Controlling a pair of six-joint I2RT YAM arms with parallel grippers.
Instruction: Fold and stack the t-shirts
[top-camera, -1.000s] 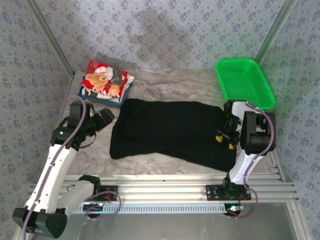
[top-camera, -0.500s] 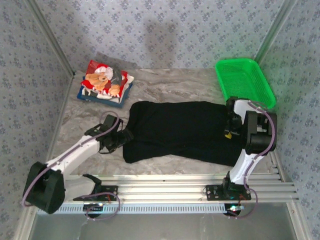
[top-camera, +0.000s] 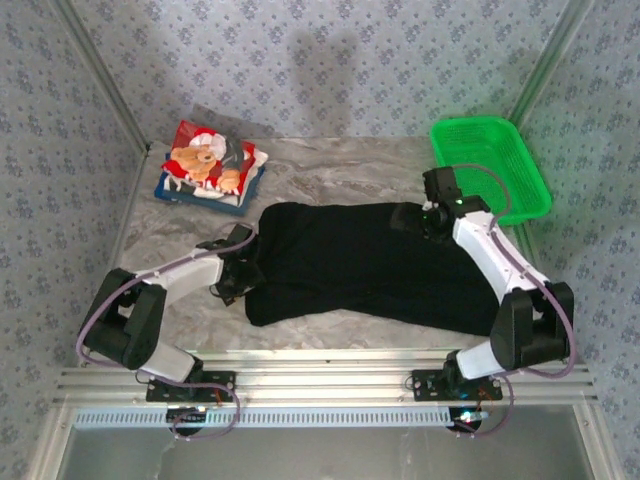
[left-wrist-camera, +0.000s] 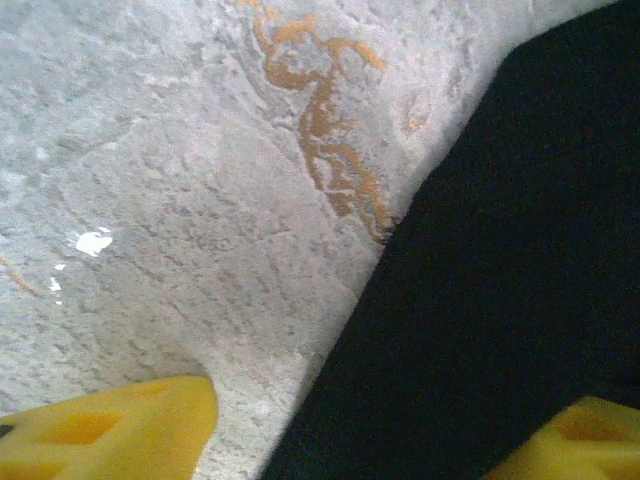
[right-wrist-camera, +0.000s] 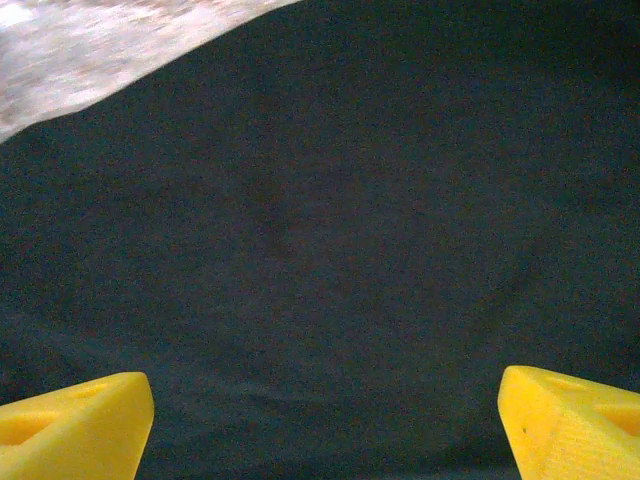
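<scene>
A large black t-shirt (top-camera: 360, 262) lies spread across the middle of the marble table (top-camera: 330, 172). At the back left, a folded red-and-white teddy-bear t-shirt (top-camera: 207, 160) rests on a folded dark blue t-shirt (top-camera: 240, 196). My left gripper (top-camera: 240, 277) sits low at the black shirt's left edge. Its yellow fingers (left-wrist-camera: 110, 430) stand open astride the cloth edge (left-wrist-camera: 440, 330), one over bare table and one over cloth. My right gripper (top-camera: 410, 219) hovers open over the black shirt's far edge, with only black cloth (right-wrist-camera: 320, 240) between its fingertips (right-wrist-camera: 70, 430).
A green mesh basket (top-camera: 489, 163) stands at the back right, just behind the right arm. Patterned walls close in the table on three sides. An aluminium rail (top-camera: 320, 365) runs along the near edge.
My left arm swung in from beside the folded stack to the black shirt's left edge. My right arm moved from the shirt's right end up to its far edge, and its jaws widened.
</scene>
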